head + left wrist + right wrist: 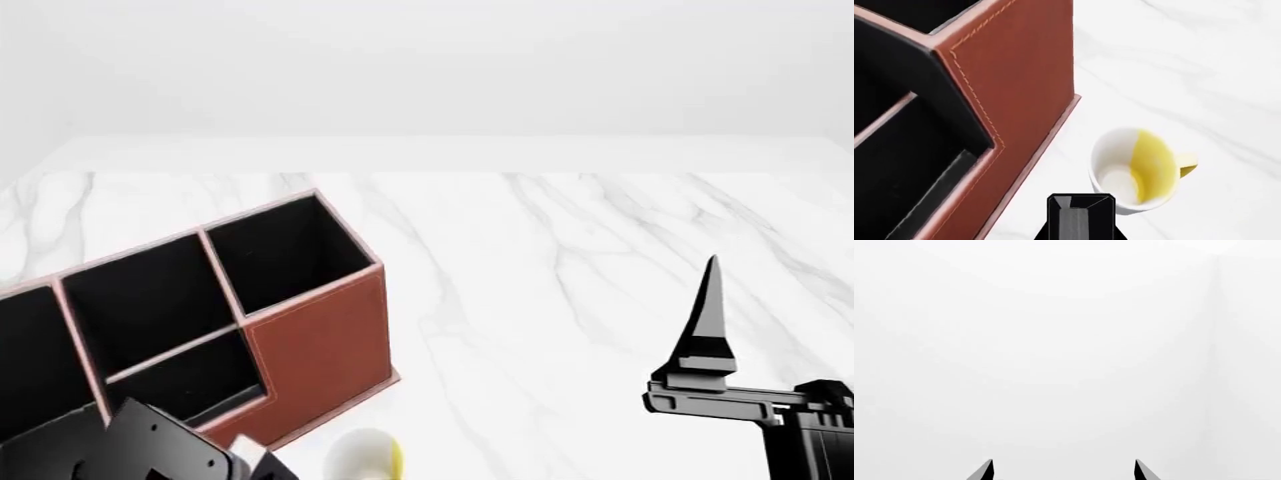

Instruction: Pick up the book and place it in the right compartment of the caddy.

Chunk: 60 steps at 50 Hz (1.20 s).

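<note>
Nearest the lens, at the head view's lower left, sits the left gripper [174, 445], low in front of the caddy [320, 350]; its fingers barely show, but its wrist camera has the book [1079, 217] end-on on the grasp line, black covers either side of a grey strip of pages, clear of the tabletop; it is judged to be clamped on the book, since the volume lies nowhere on the table. The carry is therefore the step in hand, with the placing not yet done. The book is outside the caddy, in front of its tall reddish-brown wall and just beside the mug [1137, 167]. The right compartment [287, 250], the square black-lined cell at the caddy's right end, stands empty. The next move probably calls for a lift above the pale rim, a shift over that cell rather than the divided one to its left, and a straight descent with the book kept square to the narrow mouth, clear of the mug. Further right, the white marble table [561, 260] lies bare; the right gripper [711, 300] points upward, fingers spread wide and holding nothing. Behind the table is a plain white wall [427, 60].
</note>
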Tool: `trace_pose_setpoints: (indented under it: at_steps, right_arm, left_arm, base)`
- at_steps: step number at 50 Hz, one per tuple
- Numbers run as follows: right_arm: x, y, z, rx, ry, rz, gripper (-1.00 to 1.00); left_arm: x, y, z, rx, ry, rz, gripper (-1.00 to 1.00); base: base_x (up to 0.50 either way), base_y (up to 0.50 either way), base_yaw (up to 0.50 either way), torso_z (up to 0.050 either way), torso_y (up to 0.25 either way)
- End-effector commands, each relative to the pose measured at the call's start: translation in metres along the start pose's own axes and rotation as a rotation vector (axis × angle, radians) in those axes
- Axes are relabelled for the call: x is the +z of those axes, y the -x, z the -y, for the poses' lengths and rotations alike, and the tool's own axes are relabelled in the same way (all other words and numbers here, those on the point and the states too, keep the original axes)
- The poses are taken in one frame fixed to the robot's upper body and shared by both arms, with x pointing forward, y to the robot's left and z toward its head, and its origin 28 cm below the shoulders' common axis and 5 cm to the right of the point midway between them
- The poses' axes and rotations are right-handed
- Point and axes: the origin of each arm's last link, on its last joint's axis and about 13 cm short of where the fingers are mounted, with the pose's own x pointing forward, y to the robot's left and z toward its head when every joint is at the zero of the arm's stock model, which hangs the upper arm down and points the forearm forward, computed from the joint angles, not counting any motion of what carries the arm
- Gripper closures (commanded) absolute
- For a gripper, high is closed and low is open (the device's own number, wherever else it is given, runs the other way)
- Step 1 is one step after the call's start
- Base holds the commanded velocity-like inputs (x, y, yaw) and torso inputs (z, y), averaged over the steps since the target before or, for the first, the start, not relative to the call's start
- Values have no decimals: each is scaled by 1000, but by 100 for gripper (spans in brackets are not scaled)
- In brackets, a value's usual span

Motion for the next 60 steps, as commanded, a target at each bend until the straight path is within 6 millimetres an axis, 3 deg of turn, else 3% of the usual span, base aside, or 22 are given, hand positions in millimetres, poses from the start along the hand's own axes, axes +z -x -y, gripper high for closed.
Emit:
trace_pose_setpoints:
  at_steps: [1, 15, 43, 51, 60]
  right_arm:
    - [0, 0, 1, -4, 0, 0, -100]
    - [0, 1, 1, -4, -1, 0, -100]
    - [-3, 0, 1, -4, -4, -10, -100]
    - [-4, -1, 1, -5, -5, -15, -100]
    - [-4, 0, 1, -5, -3, -14, -100]
  left_arm:
    - [11, 17, 6, 27, -41, 87, 100]
    - [31, 44, 14, 64, -133, 217, 100]
    - [92, 69, 6, 144, -193, 430, 100]
    - [119, 81, 1, 173, -199, 537, 100]
    - [161, 71, -11, 152, -159, 608, 100]
  base:
    - [0, 0, 0, 0, 0]
    - [0, 0, 0, 0, 1]
    - [0, 0, 0, 0, 1]
    - [0, 0, 0, 0, 0]
    - [0, 0, 0, 0, 1]
